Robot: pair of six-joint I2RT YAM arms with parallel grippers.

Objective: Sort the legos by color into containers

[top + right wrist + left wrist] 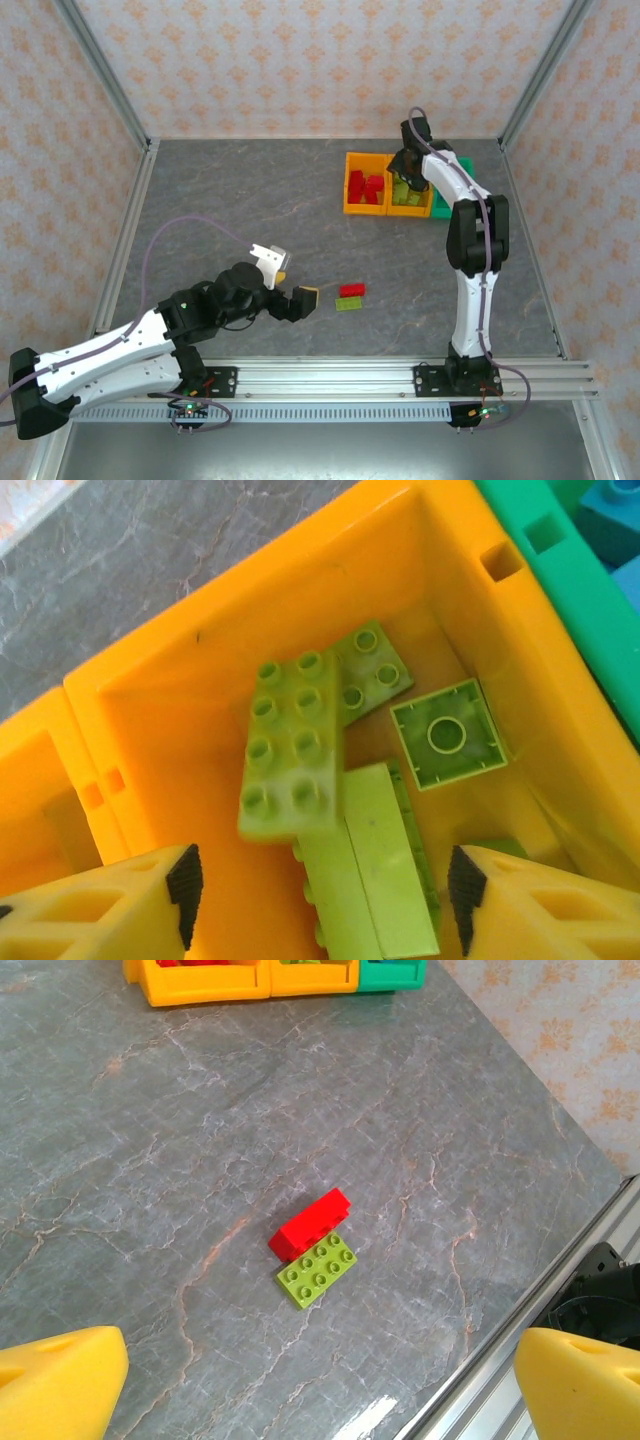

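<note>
While the right gripper (320,880) hovers over the middle bin (300,580), its fingers (120,910) stand spread and pinch nothing. A lime 2x4 (290,745) lies just ahead of the gap between them, touching neither pad, over the lime pile (380,870); resting or mid-fall, I cannot tell. That reads as a drop into the matching colour's bin. Next door the green bin (560,590) holds a blue brick (610,510), and the top view shows red in the left bin (366,211), so every colour has its home. Down at the near side, the left gripper (288,280) tilts high above the table (150,1160), fingers (60,1380) spread wide, aimed, I'd say, at the 2 strays left out: a red brick (310,1225) and a lime brick (317,1270), touching side by side. Both lie ahead of the pads, roughly centred between them, not yet straddled, so a reach forward comes before any pinch.
</note>
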